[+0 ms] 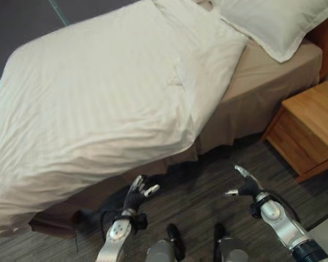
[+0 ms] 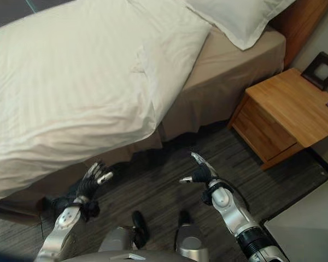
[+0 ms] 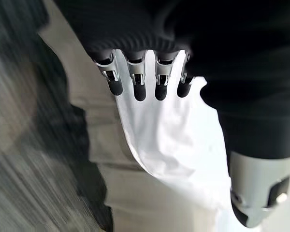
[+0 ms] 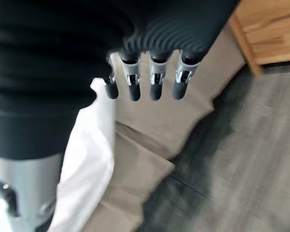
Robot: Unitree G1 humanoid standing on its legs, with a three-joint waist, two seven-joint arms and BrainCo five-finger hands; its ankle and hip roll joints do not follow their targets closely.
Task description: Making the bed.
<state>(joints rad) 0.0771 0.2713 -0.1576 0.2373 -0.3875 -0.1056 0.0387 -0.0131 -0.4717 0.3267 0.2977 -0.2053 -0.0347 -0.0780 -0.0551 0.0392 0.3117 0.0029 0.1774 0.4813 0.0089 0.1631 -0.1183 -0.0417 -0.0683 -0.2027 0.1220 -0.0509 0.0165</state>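
Two hands hang empty above the floor beside the bed [image 1: 251, 109], left hand [image 1: 138, 194] and right hand [image 1: 246, 184] with relaxed, spread fingers, apparently poised to tidy. One white duvet [image 1: 98, 98] droops over the bed's near edge; one pillow [image 1: 273, 22] lies at the head, by one wooden nightstand [image 1: 311, 125].
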